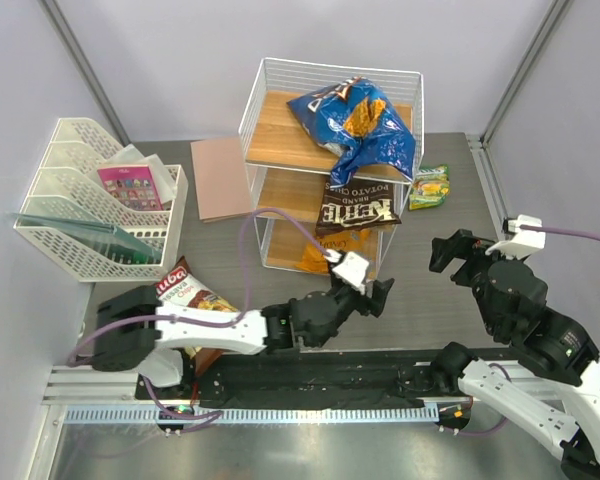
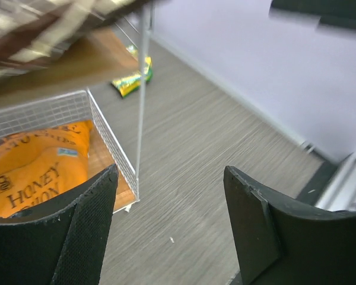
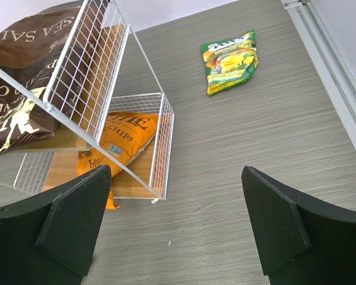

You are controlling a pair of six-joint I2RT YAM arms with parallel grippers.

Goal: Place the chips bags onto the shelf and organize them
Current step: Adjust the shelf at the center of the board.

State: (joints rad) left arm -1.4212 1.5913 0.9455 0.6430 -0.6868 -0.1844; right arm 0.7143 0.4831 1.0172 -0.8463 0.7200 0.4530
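Observation:
The white wire shelf (image 1: 270, 100) stands at the back middle. A blue Doritos bag (image 1: 358, 125) lies on its top board. A dark brown Sea Salt bag (image 1: 358, 208) hangs over the middle board, also in the right wrist view (image 3: 29, 77). An orange Honey Dijon bag (image 3: 121, 145) lies on the bottom board, also in the left wrist view (image 2: 35, 172). A small green-yellow bag (image 1: 430, 186) lies on the table right of the shelf (image 3: 230, 61). A brown-white bag with red lettering (image 1: 185, 293) lies by the left arm. My left gripper (image 1: 378, 292) is open and empty in front of the shelf. My right gripper (image 1: 458, 250) is open and empty.
A white plastic mesh file tray (image 1: 65, 215) with a pink card packet (image 1: 130, 186) stands at the left. A brown flat board (image 1: 220, 178) lies between it and the shelf. A metal rail (image 1: 280, 412) runs along the near edge.

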